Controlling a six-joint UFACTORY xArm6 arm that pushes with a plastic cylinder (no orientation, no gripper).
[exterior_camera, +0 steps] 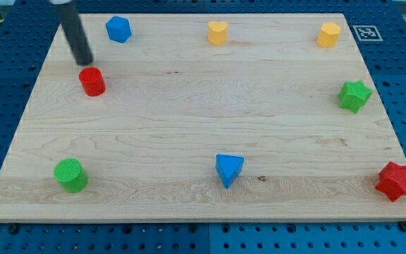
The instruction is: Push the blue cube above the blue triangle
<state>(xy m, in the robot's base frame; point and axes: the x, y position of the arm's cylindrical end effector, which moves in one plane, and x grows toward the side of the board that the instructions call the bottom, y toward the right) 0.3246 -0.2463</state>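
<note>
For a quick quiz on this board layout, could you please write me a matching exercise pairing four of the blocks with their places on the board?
Blocks:
1. blue cube
2. blue triangle
3. green cylinder
4. red star

Places:
A. the view's bottom right corner
B. the view's top left, right of my tip
C. the view's bottom left corner
D. the view's bottom, near the middle

Pairs: 1-B, 2-D, 3-C, 4-A

Our body, as visible: one straight dark grey cylindrical rod, smooth, matte, ending at my tip [84, 63].
</note>
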